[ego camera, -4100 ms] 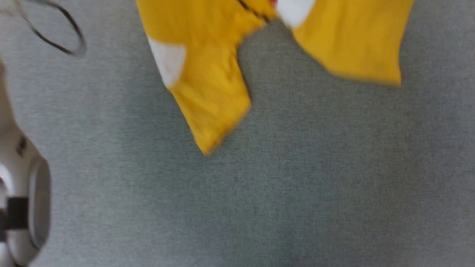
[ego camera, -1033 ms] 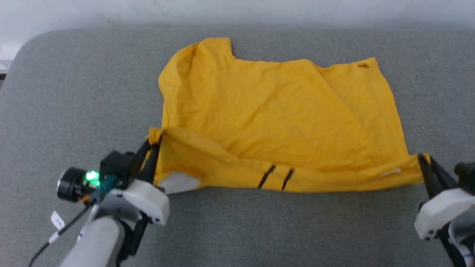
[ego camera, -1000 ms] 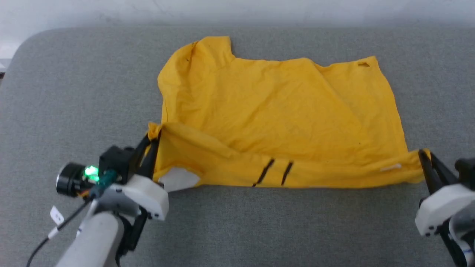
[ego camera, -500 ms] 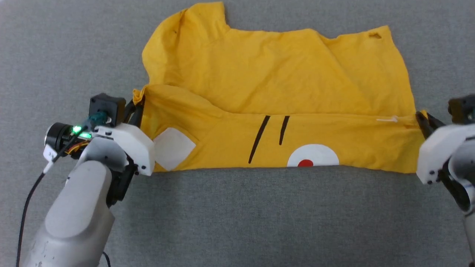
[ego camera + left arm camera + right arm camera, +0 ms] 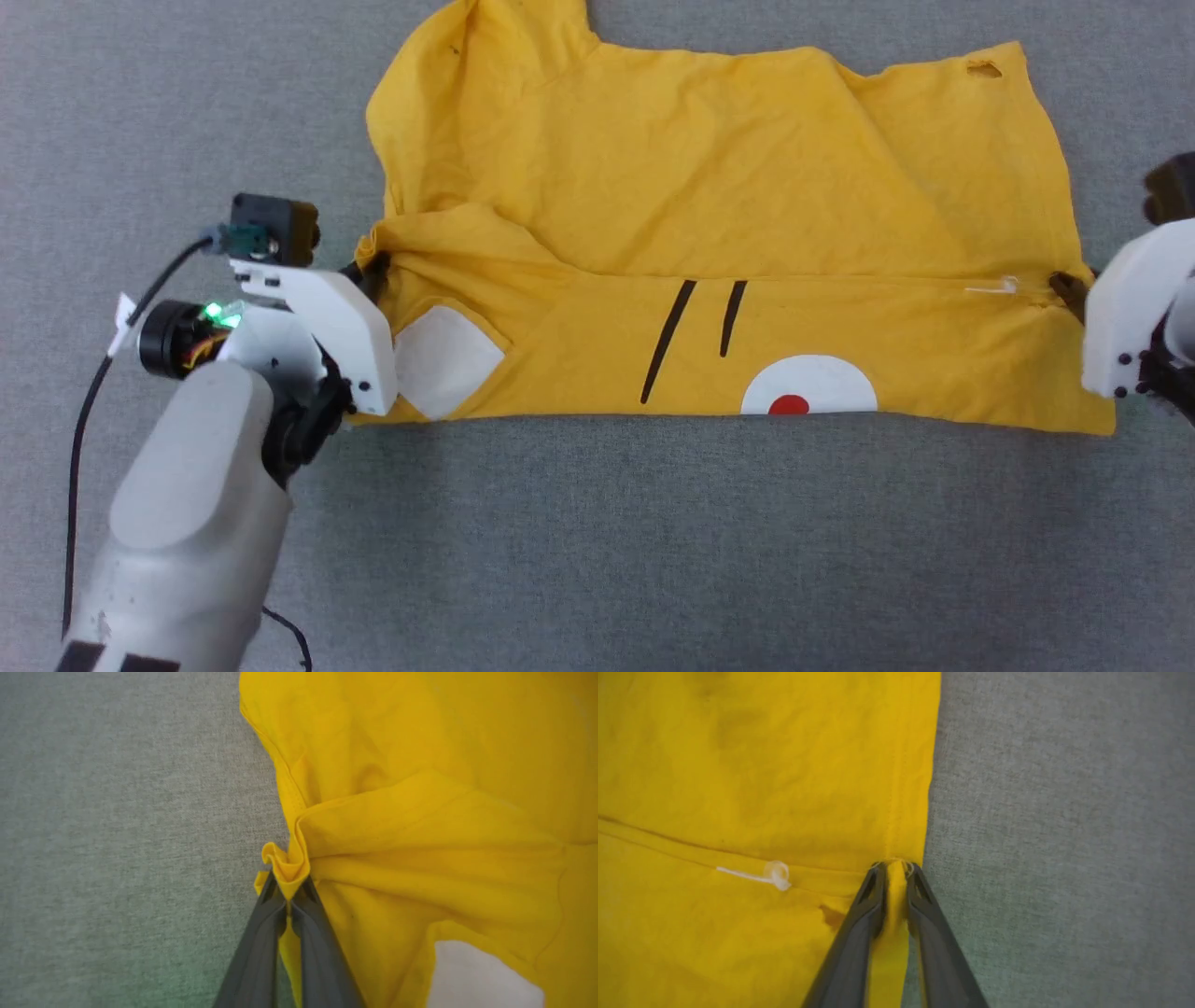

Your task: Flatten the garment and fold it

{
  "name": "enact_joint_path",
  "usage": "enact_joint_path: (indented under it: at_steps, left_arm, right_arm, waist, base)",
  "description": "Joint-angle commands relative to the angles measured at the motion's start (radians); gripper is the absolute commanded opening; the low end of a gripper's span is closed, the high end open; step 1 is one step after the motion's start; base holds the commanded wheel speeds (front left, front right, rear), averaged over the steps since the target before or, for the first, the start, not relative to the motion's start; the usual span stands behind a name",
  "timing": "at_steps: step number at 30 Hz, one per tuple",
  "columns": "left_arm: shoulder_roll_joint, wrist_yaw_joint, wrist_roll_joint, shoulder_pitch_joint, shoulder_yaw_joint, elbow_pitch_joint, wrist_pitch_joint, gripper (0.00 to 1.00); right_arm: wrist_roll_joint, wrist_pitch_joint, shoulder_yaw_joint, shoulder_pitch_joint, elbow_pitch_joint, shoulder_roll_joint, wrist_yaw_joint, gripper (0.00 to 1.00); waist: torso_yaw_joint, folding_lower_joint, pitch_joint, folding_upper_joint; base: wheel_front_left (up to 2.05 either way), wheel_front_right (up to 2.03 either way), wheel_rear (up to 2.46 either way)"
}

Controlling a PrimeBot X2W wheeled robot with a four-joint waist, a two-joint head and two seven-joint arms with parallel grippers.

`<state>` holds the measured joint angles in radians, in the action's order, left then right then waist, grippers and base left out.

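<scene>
at the left a pale forearm (image 5: 187,523) reaches up over the grey cloth worktop (image 5: 653,541), with a black cable (image 5: 79,439) trailing beside it. a small white paper tag (image 5: 121,313) hangs on that cable; any writing on it is too small to read. a green light (image 5: 214,310) glows at the wrist. the left jaws are closed tight on a bunched fold at the left edge of the yellow t-shirt (image 5: 728,187), which the left wrist view shows plainly. the t-shirt lies spread across the middle of the worktop, its near strip turned over so the print faces up: a white patch (image 5: 443,359), two thin black lines (image 5: 669,342), then a white circle (image 5: 808,378) with a red dot (image 5: 789,405). further right a clear plastic tag loop (image 5: 994,287) sits on the fold line. a small hole (image 5: 982,68) shows near the far right corner. the right jaws are pinched on the t-shirt's right edge, with yellow cloth between them.
</scene>
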<state>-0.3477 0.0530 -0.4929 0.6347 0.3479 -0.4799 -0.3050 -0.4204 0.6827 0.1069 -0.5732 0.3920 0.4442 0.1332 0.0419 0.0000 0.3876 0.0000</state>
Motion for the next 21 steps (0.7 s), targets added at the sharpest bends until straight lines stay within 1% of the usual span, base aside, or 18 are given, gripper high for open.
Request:
enact_joint_path:
  at_steps: [1,3,4,8,11,13,16,21]
  left_arm:
    - [0.019,-0.010,0.001,-0.050,0.004,-0.009,0.029,1.00]
    - [0.028,-0.034,0.008,-0.068,-0.015,0.017,0.117,1.00]
    - [0.028,-0.034,0.008,-0.068,-0.015,0.017,0.117,1.00]
    - [0.045,-0.090,0.032,-0.137,-0.053,0.079,0.320,1.00]
    - [0.057,-0.130,0.041,-0.213,-0.074,0.125,0.427,1.00]
    - [0.062,-0.150,0.045,-0.266,-0.079,0.155,0.467,1.00]
    - [0.067,-0.172,0.041,-0.338,-0.088,0.203,0.500,1.00]
    - [0.065,-0.203,0.033,-0.416,-0.094,0.235,0.489,1.00]
  right_arm:
    - [-0.004,-0.009,-0.021,0.024,0.016,-0.004,-0.002,1.00]
    - [0.005,-0.067,-0.055,0.045,-0.002,-0.019,-0.002,1.00]
    - [0.005,-0.067,-0.055,0.045,-0.002,-0.019,-0.002,1.00]
    - [0.038,-0.250,-0.120,0.115,-0.055,-0.059,-0.002,1.00]
    - [0.062,-0.399,-0.165,0.187,-0.107,-0.106,-0.002,1.00]
    - [0.088,-0.493,-0.195,0.238,-0.143,-0.139,-0.002,1.00]
    - [0.134,-0.624,-0.231,0.307,-0.192,-0.200,-0.002,1.00]
    - [0.202,-0.773,-0.275,0.399,-0.265,-0.305,-0.002,1.00]
  waist:
    - [0.007,0.0000,-0.018,0.0000]
    - [0.009,0.0000,-0.035,0.0000]
    - [0.009,0.0000,-0.035,0.0000]
    - [0.008,0.0000,-0.077,0.0000]
    - [0.004,0.0000,-0.111,0.0000]
    - [-0.001,0.0000,-0.131,0.0000]
    - [-0.010,0.0000,-0.155,0.0000]
    - [-0.024,0.0000,-0.180,0.0000]
  base:
    - [0.00,0.00,0.00]
    - [0.00,0.00,0.00]
    - [0.00,0.00,0.00]
    - [0.00,0.00,0.00]
    - [0.00,0.00,0.00]
    - [0.00,0.00,0.00]
    - [0.00,0.00,0.00]
    - [0.00,0.00,0.00]
